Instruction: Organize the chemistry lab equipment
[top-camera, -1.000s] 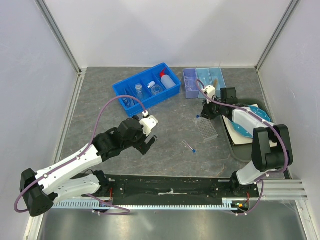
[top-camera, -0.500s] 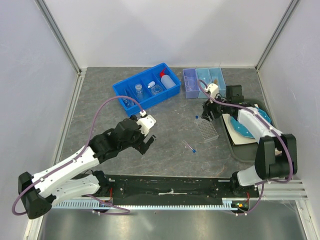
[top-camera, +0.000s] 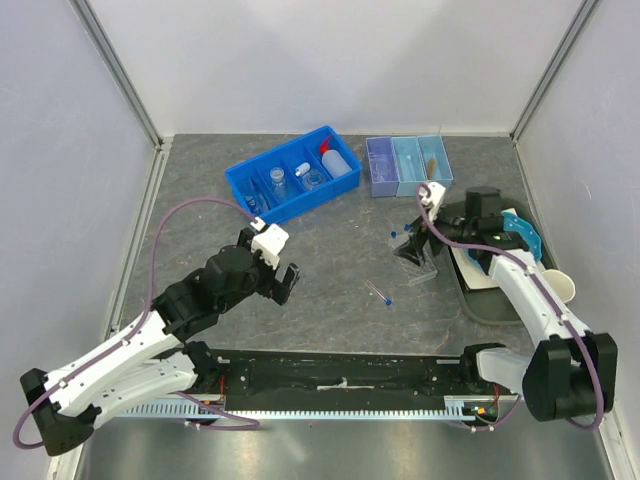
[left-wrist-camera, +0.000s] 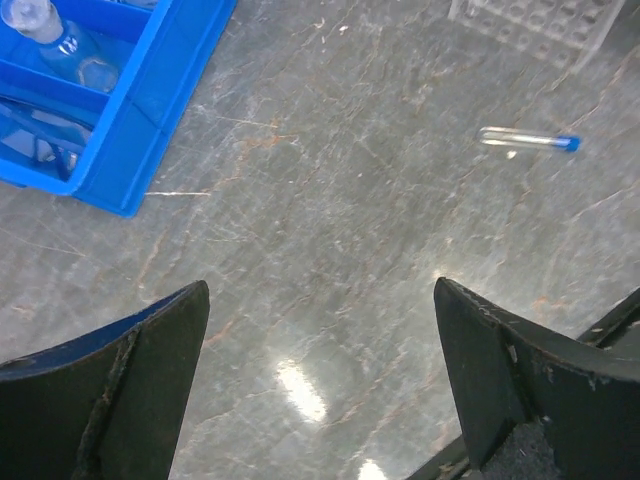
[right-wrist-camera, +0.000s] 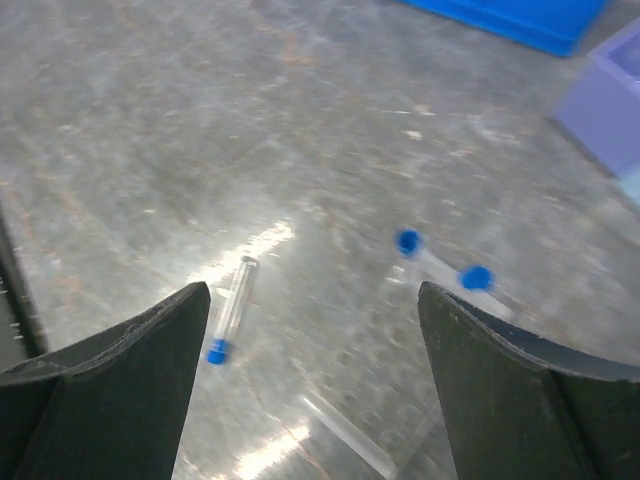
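Note:
The clear tube rack stands right of centre, with two blue-capped test tubes upright in it. My right gripper hovers open just above the rack and holds nothing. Another blue-capped test tube lies loose on the table. Left of centre, my left gripper is open and empty over bare table. The blue bin holds glass flasks and the red-capped squeeze bottle.
A purple and two light blue small bins sit at the back right, and a tan stick lies in one. A dark tray at the right carries a teal plate, with a beige cup beside it.
My right gripper has opened and let go of a blue-capped tube, which now stands in the rack; the arm has drawn back. My left arm has pulled back towards the near left.

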